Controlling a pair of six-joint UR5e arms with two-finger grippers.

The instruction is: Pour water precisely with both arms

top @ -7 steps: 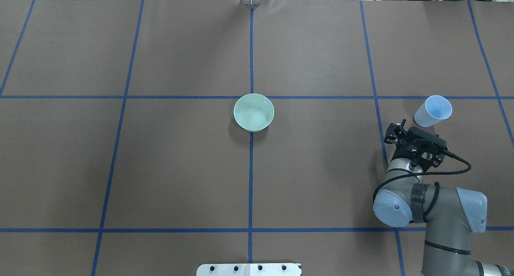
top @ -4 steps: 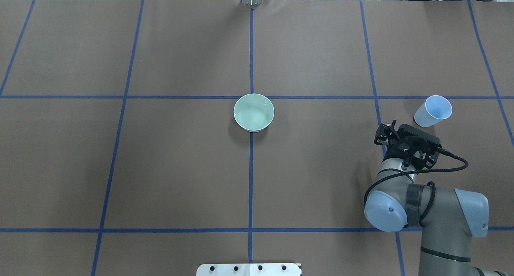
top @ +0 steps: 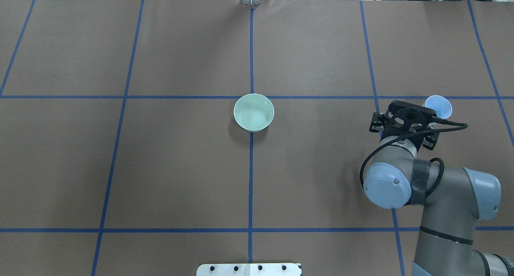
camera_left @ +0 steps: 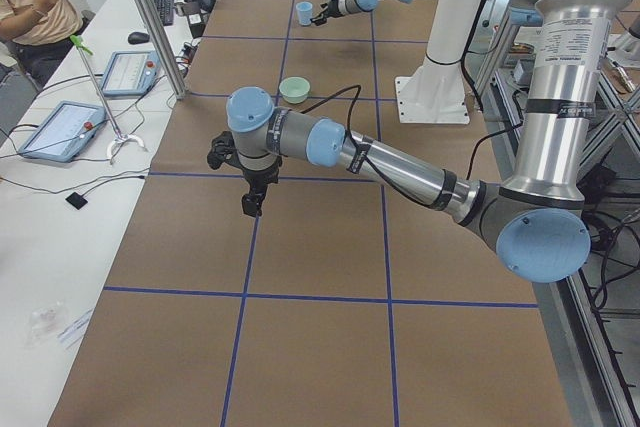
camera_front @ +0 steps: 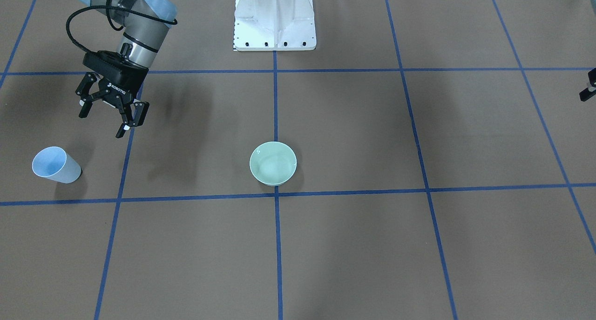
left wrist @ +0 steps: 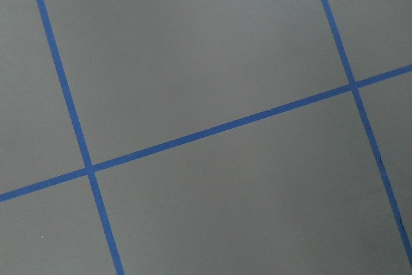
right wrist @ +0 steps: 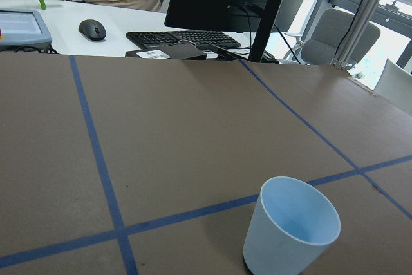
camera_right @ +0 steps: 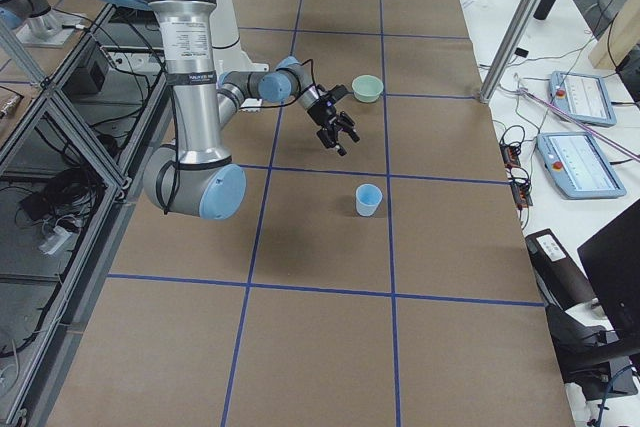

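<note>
The right pincer [camera_front: 104,119] is hanging with its fingers spread apart and holding nothing; the blue cup [camera_front: 56,165] is standing upright on the bench [camera_front: 372,245] just beyond it, the green bowl [camera_front: 273,163] well off to its side. Whether the left pincer [camera_left: 252,187] is spread or together, I cannot tell.

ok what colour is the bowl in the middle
Pale mint green bowl, clearest in the overhead view.

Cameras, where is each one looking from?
Front-facing: across the brown table, facing robot; open right claw shows.
Overhead: behind robot, looking down; right arm shows.
Left side: table's end; left arm near.
Right side: opposite end; right arm near.
Left wrist: only table.
Right wrist: pale blue plastic cup.
Shared, front and overhead: mint-green round bowl.
</note>
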